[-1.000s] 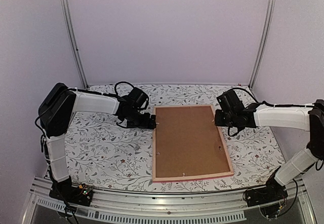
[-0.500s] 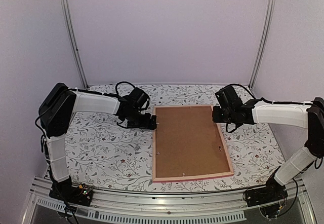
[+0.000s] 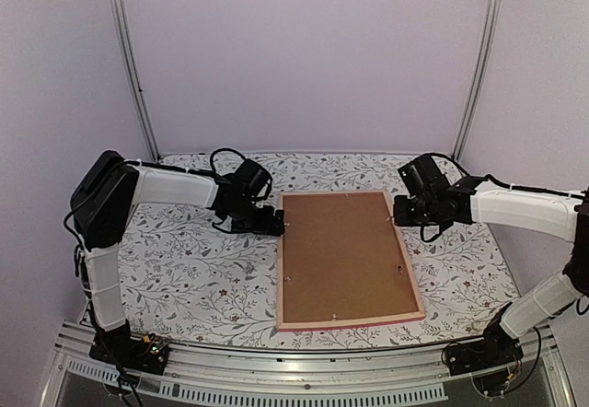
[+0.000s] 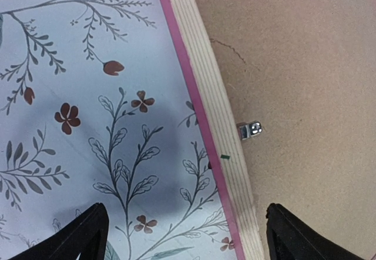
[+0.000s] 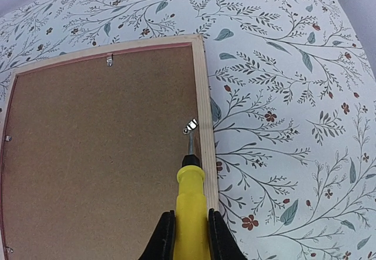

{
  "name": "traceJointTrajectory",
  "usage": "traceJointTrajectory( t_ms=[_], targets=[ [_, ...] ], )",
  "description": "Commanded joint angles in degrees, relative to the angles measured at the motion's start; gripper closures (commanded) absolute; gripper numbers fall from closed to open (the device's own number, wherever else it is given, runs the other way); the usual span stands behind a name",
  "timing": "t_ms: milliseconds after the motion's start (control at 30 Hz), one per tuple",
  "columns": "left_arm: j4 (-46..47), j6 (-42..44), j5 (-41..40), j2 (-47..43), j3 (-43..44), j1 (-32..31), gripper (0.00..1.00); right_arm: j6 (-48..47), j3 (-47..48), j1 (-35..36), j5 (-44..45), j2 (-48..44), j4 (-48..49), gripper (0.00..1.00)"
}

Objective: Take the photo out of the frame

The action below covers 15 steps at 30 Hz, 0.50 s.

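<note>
The frame (image 3: 350,322) lies face down on the floral cloth, its pink border and pale wooden back rim around a brown backing board (image 3: 342,255). The photo is hidden under that board. My left gripper (image 3: 276,221) is open, its fingertips (image 4: 82,236) straddling the frame's left rim (image 4: 205,113), close to a small metal clip (image 4: 249,130). My right gripper (image 3: 398,212) is shut on a yellow-handled screwdriver (image 5: 191,207). The screwdriver's tip touches a metal clip (image 5: 190,125) at the frame's right rim (image 5: 204,95).
A metal hanger (image 5: 109,60) sits at the board's far edge and another clip (image 5: 7,137) on its left side. Floral cloth (image 3: 184,269) covers the table on both sides of the frame. Walls and aluminium posts (image 3: 129,66) close in the back and sides.
My right gripper with the screwdriver shifted slightly near the frame's upper right edge, first left, then back to the right. The left arm has not moved.
</note>
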Motion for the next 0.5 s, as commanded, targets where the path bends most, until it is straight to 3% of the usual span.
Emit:
traceJointTrajectory(
  t_ms=[0,467],
  targets=[
    [-0.4,0.3,-0.2,1.8,1.7,-0.5,0.05,0.9,-1.9,-0.3,-3.0,-1.8,-1.7,1.00],
    [-0.8,0.2,-0.5,1.7,1.5,-0.5,0.05,2.3,-2.9,-0.3,2.3,2.9,2.2,1.00]
  ],
)
